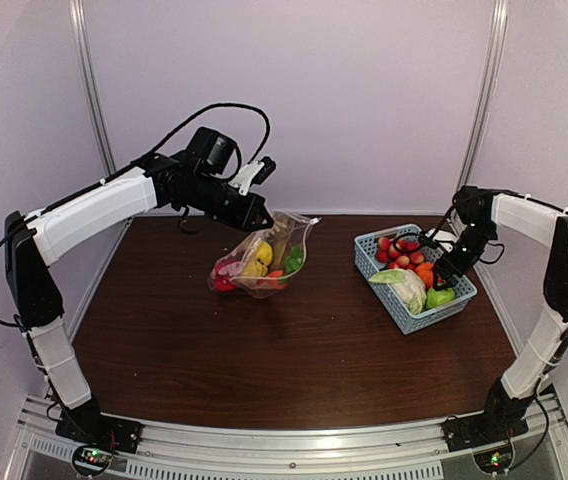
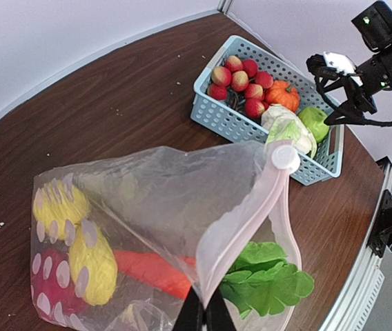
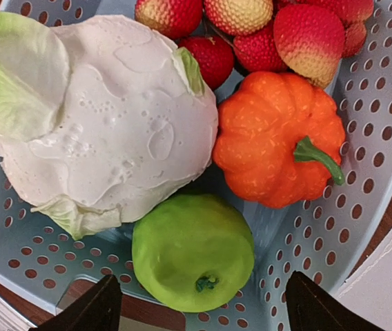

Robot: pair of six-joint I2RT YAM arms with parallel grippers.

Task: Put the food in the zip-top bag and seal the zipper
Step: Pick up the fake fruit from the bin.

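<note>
My left gripper (image 1: 260, 213) is shut on the mouth edge of the clear zip-top bag (image 1: 260, 262) and holds it up over the table's middle. In the left wrist view the left gripper (image 2: 205, 316) pinches the pink zipper strip (image 2: 251, 215); yellow fruits (image 2: 92, 262), a red pepper (image 2: 151, 271) and leafy greens (image 2: 268, 279) lie inside. My right gripper (image 3: 199, 307) is open just above a green apple (image 3: 192, 249) in the light-blue basket (image 1: 461, 290), beside a pale cabbage (image 3: 106, 117), an orange pumpkin (image 3: 275, 141) and red-yellow apples (image 3: 310, 34).
The basket (image 2: 217, 114) stands at the table's right, near the right edge. White walls and metal posts (image 1: 89, 80) close in the back and sides.
</note>
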